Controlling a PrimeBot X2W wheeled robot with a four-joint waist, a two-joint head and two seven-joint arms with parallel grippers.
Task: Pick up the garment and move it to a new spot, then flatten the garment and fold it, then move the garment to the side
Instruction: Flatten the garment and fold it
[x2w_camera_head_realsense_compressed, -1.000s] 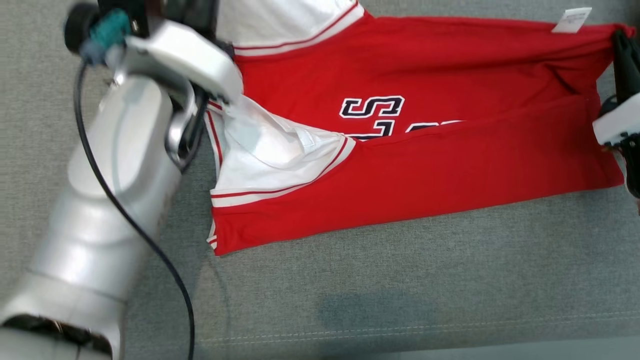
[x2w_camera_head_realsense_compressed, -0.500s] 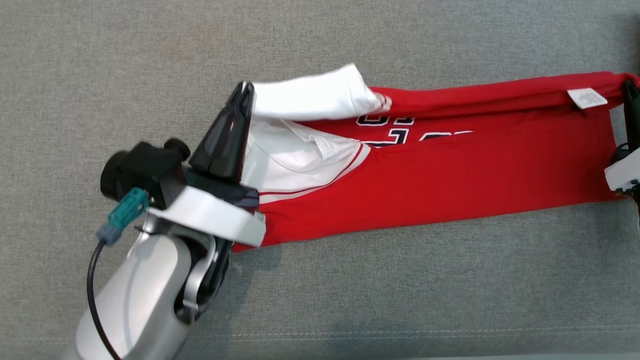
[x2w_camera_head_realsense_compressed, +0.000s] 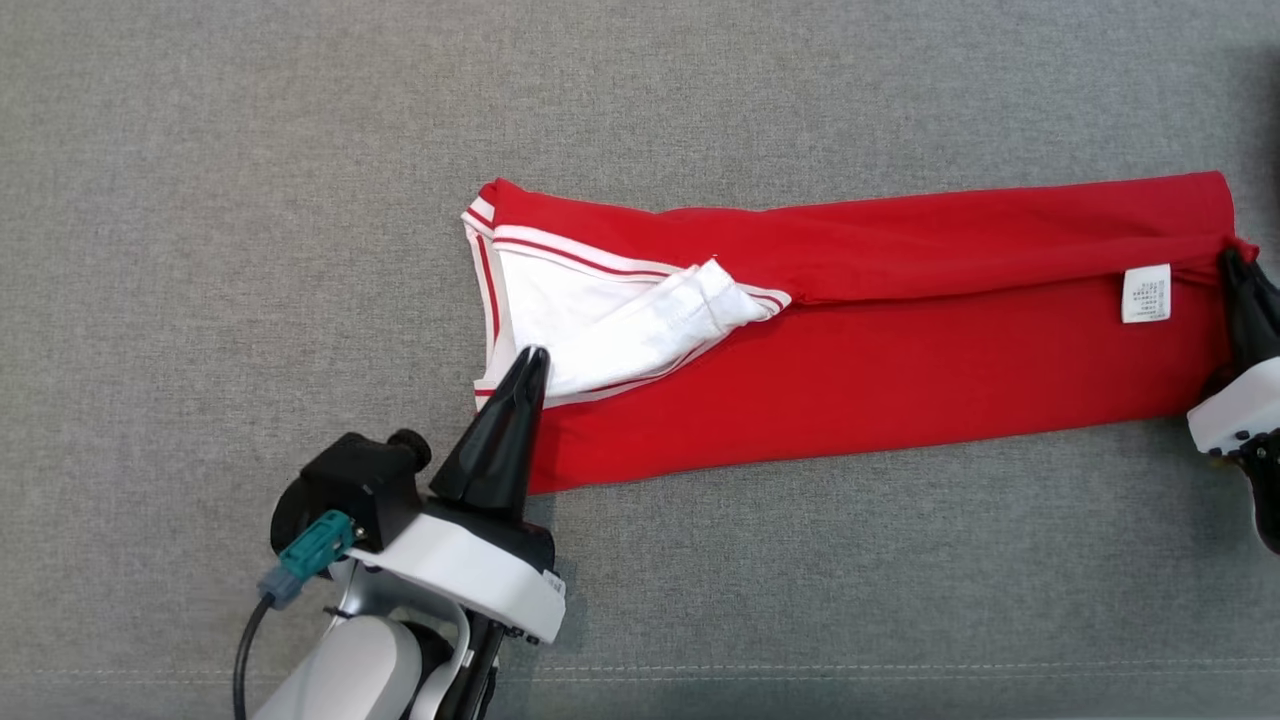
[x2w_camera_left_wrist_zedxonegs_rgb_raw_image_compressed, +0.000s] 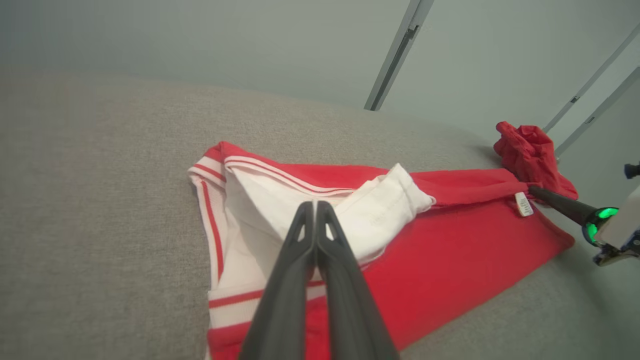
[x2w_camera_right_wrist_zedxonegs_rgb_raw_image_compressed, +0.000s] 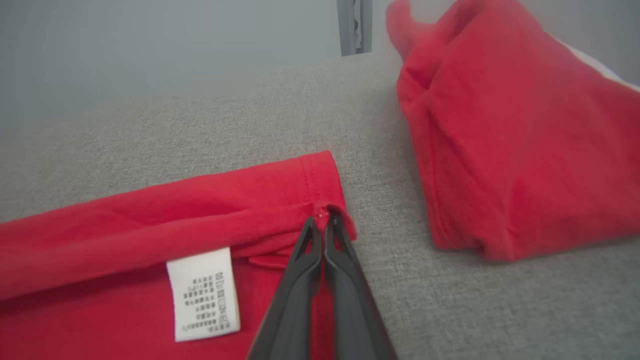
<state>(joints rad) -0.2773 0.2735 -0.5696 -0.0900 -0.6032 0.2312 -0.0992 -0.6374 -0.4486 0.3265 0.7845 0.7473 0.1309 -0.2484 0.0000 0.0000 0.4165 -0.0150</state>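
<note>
Spanning both arms, folded shirt (x2w_camera_head_realsense_compressed: 880, 370) runs lengthwise from left fingers (x2w_camera_head_realsense_compressed: 508, 432), clenched on its sleeve end, to right fingers (x2w_camera_head_realsense_compressed: 1246, 300) pinching its hem corner.

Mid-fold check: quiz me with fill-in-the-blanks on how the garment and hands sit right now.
The garment lies folded in a long strip on a ___ surface.
The right hand is shut on the garment's end, beside the ___ care label.
The white sleeve lies at the end nearest the ___ hand.
A second cloth, crumpled beyond the right hand, is ___.
Missing: grey; white; left; red.
</note>
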